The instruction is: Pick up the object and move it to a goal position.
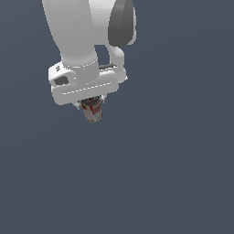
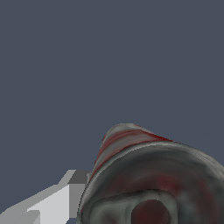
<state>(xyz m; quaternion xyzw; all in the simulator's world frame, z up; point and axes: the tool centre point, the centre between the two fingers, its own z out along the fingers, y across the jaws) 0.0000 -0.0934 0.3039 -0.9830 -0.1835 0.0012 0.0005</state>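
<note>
The can is seen closest in the wrist view, its dark round end filling the lower part of the frame, with 1 pale finger pressed against its side. A grip on the can's side near its upper end is implied, which would leave most of the body hanging free below the hand.

In the exterior view the can is held under the white gripper, slightly tilted, its top tucked between the fingers. The gripper is judged to be clamped on the can, since nothing else supports it. No table, edge or corner can be made out; only a flat blue-grey backdrop is visible, so the can's height above any surface cannot be told. No goal marker is seen.

The can is small and cylindrical, much narrower than the gripper. The label is banded red, white and brown, blurred and smeared. The end face is dark grey with a reddish centre.

The arm is farthest back, rising out of frame.
</note>
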